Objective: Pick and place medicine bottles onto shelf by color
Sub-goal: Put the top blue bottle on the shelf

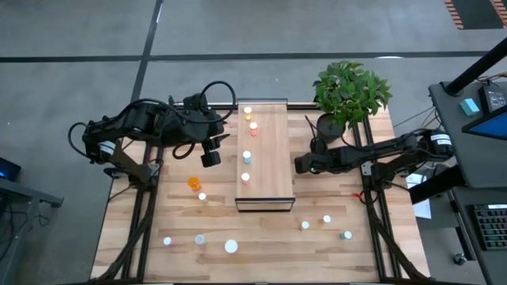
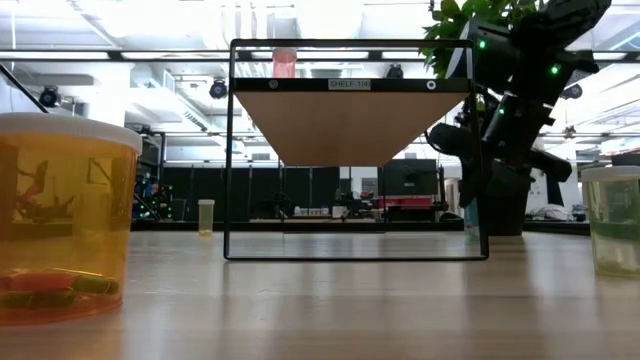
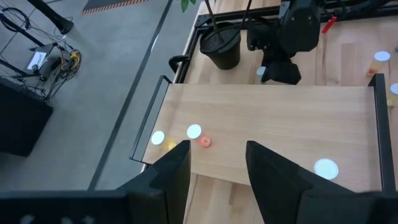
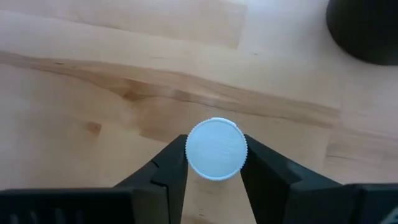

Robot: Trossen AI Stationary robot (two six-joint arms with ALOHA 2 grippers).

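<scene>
Right hand (image 4: pixel 214 163) grips a white-capped bottle (image 4: pixel 216 149), its two fingers pressed against opposite sides of the cap, as the right wrist view shows. From above, this hand sits just off the shelf's (image 1: pixel 269 158) right long edge, near the potted plant (image 1: pixel 348 95) at the surface's (image 1: pixel 333 253) far right corner. The bottle seems to stand upright on the surface, which lets the fingers close squarely on the round cap; I judge a lift onto the shelf comes next.

On the shelf, four small bottles stand in a line along its left side: two (image 1: pixel 248 111) near the far end and two more (image 1: pixel 246 156) further toward the near end. Keeping them in one row probably leaves the board's right half free for other colours.

Left hand (image 1: pixel 211 154) hovers just off the shelf's left edge, fingers parted with nothing between them. Loose bottles remain on the surface: an orange one (image 1: pixel 193 183) left of the shelf, several along the near edge (image 1: pixel 230 246), and others toward the near right corner (image 1: pixel 325 220).
</scene>
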